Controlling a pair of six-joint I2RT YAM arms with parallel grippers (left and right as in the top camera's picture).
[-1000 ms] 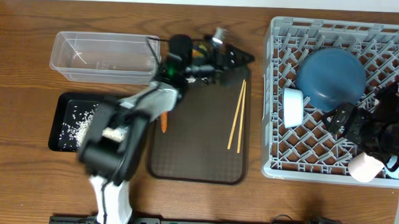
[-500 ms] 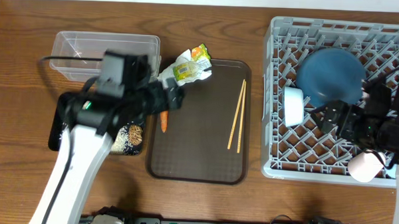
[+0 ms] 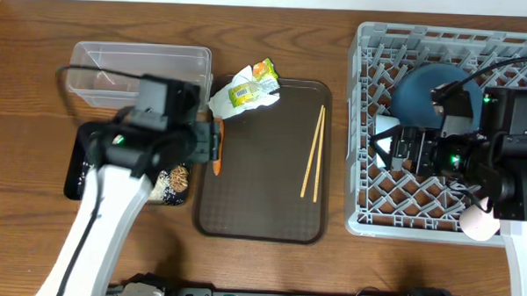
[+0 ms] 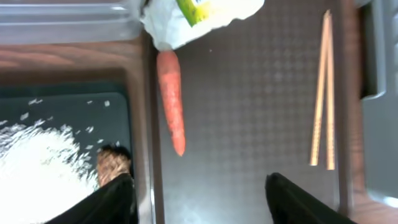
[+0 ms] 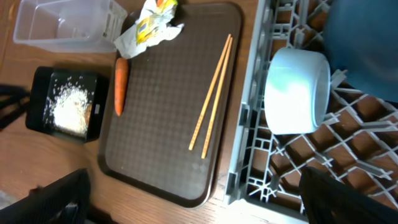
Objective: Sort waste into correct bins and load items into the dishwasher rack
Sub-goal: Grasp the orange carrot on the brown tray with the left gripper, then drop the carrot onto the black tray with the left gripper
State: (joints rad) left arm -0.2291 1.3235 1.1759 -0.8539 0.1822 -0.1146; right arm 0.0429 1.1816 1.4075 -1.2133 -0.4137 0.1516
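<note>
The orange carrot (image 3: 216, 161) (image 4: 171, 99) (image 5: 120, 86) lies at the brown tray's left edge. The green-yellow wrapper (image 3: 245, 90) (image 4: 199, 15) lies at its far left corner. My left gripper (image 3: 207, 144) (image 4: 199, 208) is open and empty, just short of the carrot. The black tray (image 3: 72, 172) (image 4: 74, 109) holds rice and brown scraps (image 4: 112, 162). The clear tub (image 3: 139, 69) stands behind it. The grey rack (image 3: 360, 204) holds a blue bowl (image 3: 424, 92), a white bowl (image 5: 295, 90) and a pink cup (image 3: 479, 224). My right gripper (image 3: 404, 151) (image 5: 202, 211) is open and empty over the rack's left side.
Wooden chopsticks (image 3: 312, 154) (image 5: 211, 93) lie on the right half of the brown serving tray (image 3: 262, 201). The left arm covers much of the black tray. The rack's wall stands close to the brown tray's right edge.
The left arm has swung back from the tray's far edge, uncovering the wrapper; its gripper now sits by the carrot. The right arm has moved left over the rack.
</note>
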